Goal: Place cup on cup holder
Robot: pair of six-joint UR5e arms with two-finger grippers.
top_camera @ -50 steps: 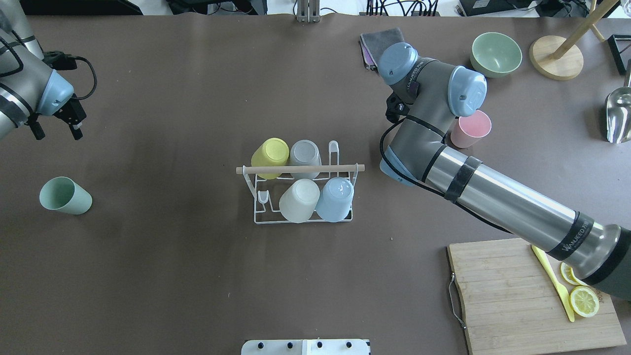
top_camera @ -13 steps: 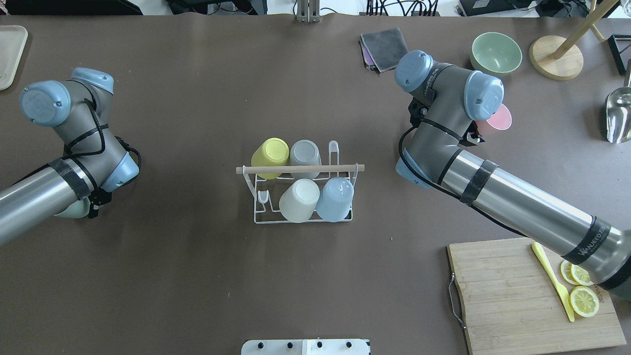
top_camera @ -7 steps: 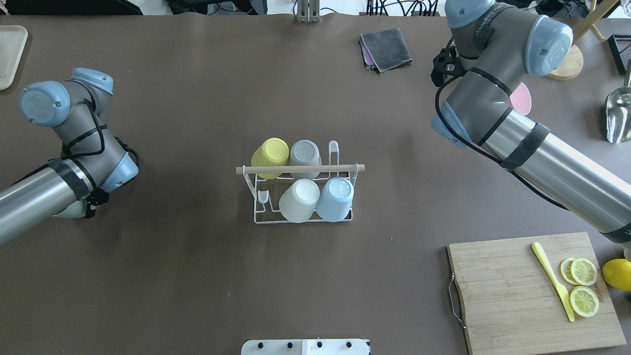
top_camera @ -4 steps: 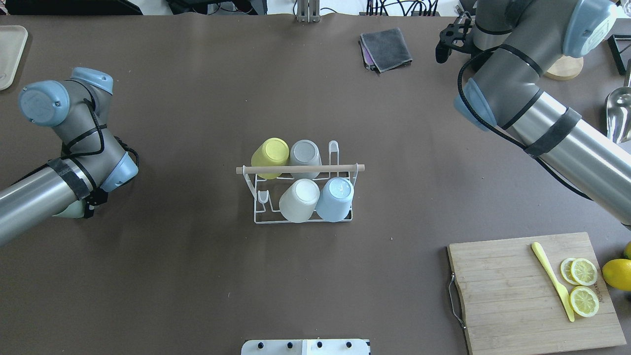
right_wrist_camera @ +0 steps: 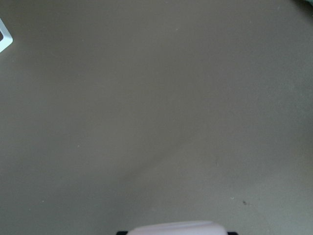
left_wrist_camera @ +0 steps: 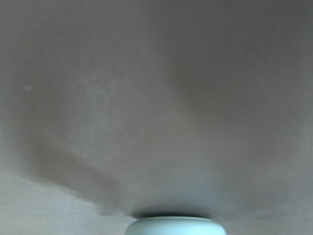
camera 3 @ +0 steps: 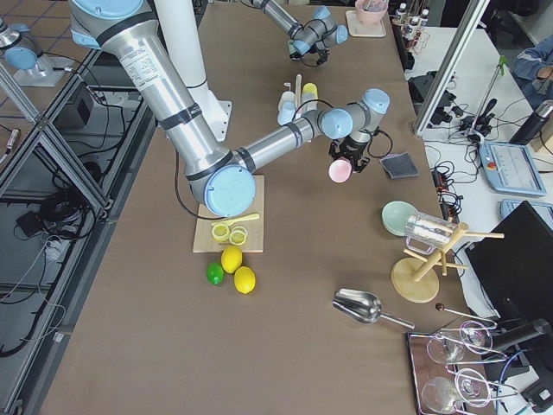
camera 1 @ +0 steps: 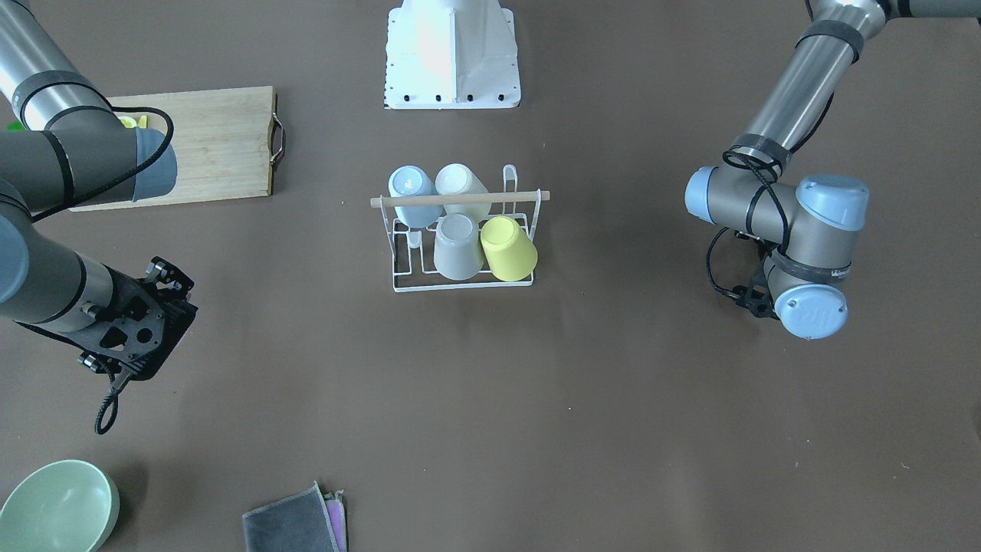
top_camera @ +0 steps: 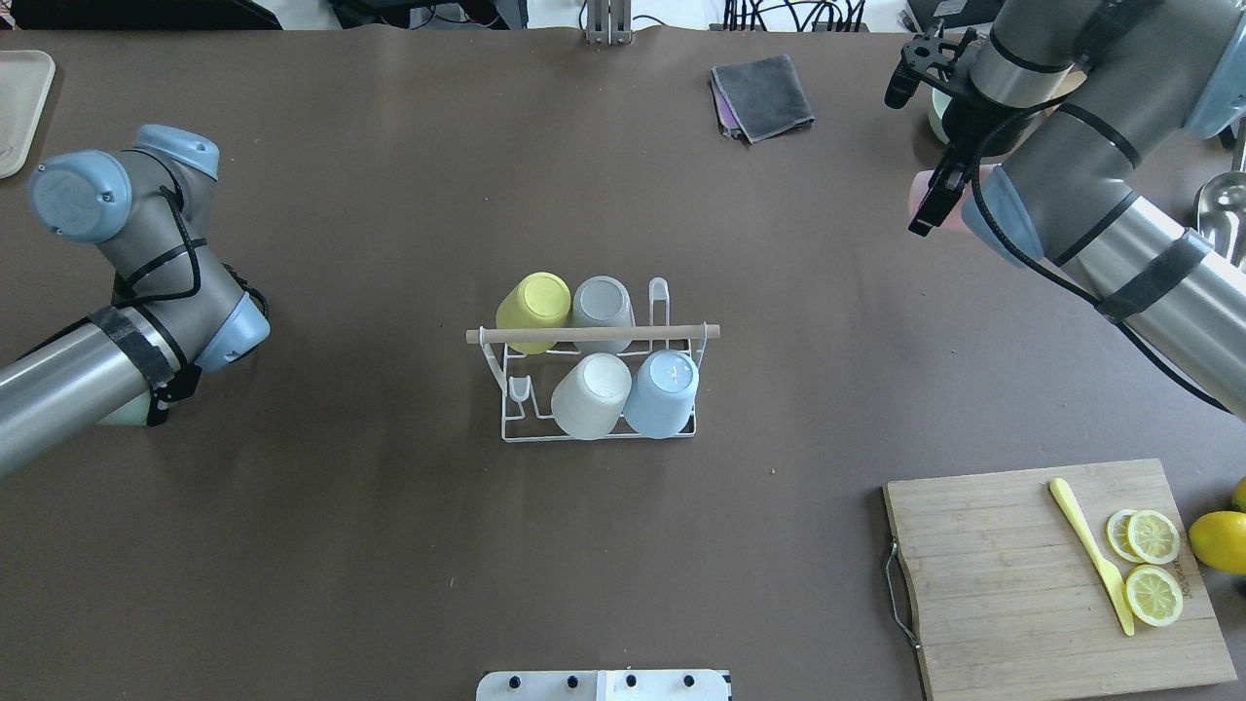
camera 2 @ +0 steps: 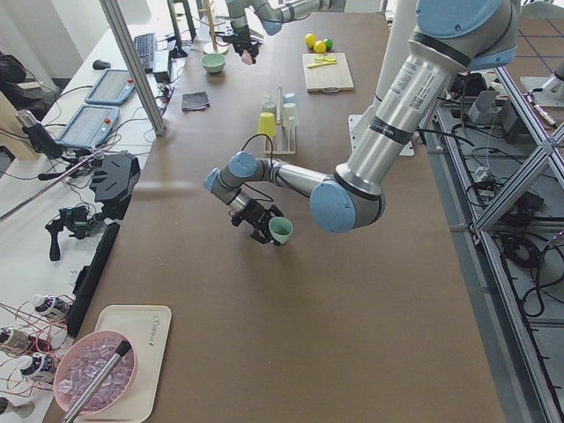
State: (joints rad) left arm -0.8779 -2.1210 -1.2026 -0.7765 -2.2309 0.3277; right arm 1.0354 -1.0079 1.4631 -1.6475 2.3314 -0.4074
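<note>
The brown table (top_camera: 389, 545) has the cup holder (top_camera: 594, 333) at its middle. Four upturned cups (top_camera: 591, 394) are already on it, and I judge two prongs are free. My right gripper (top_camera: 936, 195) is clamped on a pink cup (top_camera: 916, 192), well apart from the rack. My left gripper (camera 2: 262, 227) is at a green cup (camera 2: 281, 230); I cannot tell if it has closed. Neither cup is racked yet.

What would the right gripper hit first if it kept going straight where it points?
Probably the bare table. The right gripper, jaws shut on the pink cup, has only table ahead in its wrist view, though depth is unclear.
</note>
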